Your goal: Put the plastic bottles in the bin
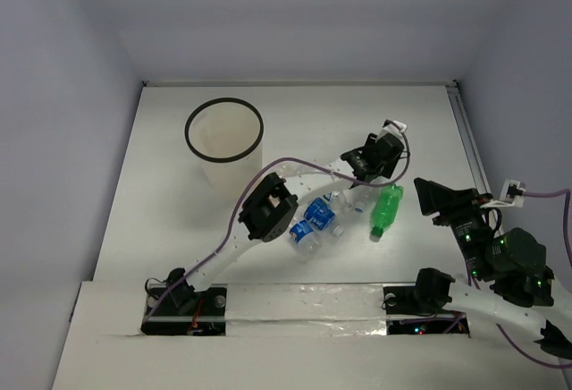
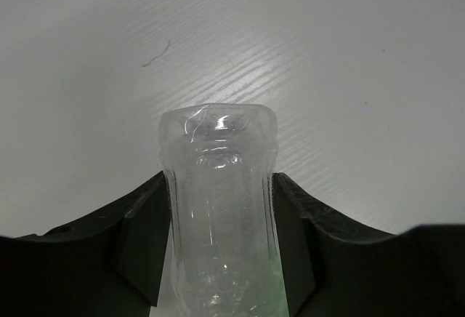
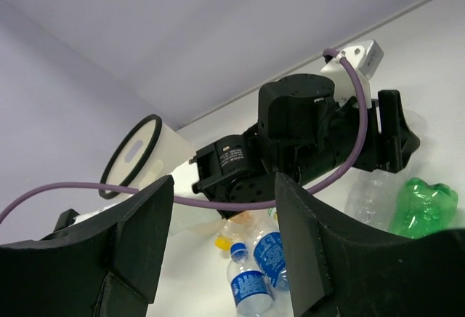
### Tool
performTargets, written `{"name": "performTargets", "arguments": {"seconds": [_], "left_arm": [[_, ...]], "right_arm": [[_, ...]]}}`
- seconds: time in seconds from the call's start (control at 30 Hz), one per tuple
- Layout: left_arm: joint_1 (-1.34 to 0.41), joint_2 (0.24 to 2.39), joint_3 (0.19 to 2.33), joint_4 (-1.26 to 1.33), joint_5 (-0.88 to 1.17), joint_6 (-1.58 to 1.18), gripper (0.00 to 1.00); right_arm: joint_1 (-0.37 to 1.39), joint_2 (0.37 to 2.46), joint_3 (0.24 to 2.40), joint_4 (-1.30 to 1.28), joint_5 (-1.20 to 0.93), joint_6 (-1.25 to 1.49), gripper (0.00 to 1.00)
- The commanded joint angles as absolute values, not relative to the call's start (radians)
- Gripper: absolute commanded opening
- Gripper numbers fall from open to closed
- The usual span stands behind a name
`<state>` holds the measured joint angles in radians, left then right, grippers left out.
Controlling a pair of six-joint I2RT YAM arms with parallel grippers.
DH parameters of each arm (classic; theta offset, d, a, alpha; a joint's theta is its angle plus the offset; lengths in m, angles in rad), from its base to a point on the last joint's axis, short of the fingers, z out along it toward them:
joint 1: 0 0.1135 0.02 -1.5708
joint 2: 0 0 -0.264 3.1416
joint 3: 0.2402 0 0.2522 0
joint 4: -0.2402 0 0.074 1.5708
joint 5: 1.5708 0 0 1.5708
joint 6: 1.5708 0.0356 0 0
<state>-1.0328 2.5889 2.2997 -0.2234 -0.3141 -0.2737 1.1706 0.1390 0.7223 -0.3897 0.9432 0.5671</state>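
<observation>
My left gripper (image 1: 365,175) reaches over the pile of plastic bottles at mid-table. In the left wrist view its jaws (image 2: 221,186) press both sides of a clear bottle (image 2: 218,157), whose base points away from the camera. Beside it lie a green bottle (image 1: 386,209) and two blue-labelled bottles (image 1: 319,214) (image 1: 304,233). An orange-capped bottle (image 3: 225,241) lies under the left arm. The bin (image 1: 223,139) stands upright at the back left, apart from the pile. My right gripper (image 1: 429,193) hovers open to the right of the green bottle, with nothing between its fingers (image 3: 305,244).
The left arm (image 1: 268,207) and its purple cable (image 3: 218,204) stretch across the space between the bin and the bottles. White walls close in the table at the back and on both sides. A raised rail (image 1: 469,139) runs along the right edge.
</observation>
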Motion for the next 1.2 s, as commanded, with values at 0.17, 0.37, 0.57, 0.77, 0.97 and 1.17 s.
{"name": "performTargets", "arguments": {"seconds": [0.17, 0.37, 0.57, 0.77, 0.97, 1.17], "left_arm": [[-1.019, 2.418, 2.192, -0.055, -0.331, -0.243, 0.40], [-1.009, 2.157, 2.060, 0.077, -0.354, -0.192, 0.38], [-0.947, 1.875, 1.895, 0.205, -0.312, -0.212, 0.38], [-0.792, 1.559, 1.597, 0.368, -0.314, -0.262, 0.39], [-0.565, 1.309, 1.321, 0.431, -0.348, -0.334, 0.39], [-0.404, 1.175, 1.059, 0.618, -0.374, -0.330, 0.40]], "right_arm": [[1.167, 0.181, 0.704, -0.350, 0.943, 0.577, 0.62], [1.167, 0.210, 0.703, -0.307, 0.893, 0.558, 0.51], [1.167, 0.261, 0.701, -0.275, 0.812, 0.525, 0.35], [1.167, 0.406, 0.695, -0.210, 0.738, 0.489, 0.22], [1.167, 0.653, 0.735, -0.123, 0.573, 0.428, 0.17], [1.167, 0.804, 0.784, -0.081, 0.486, 0.391, 0.18]]}}
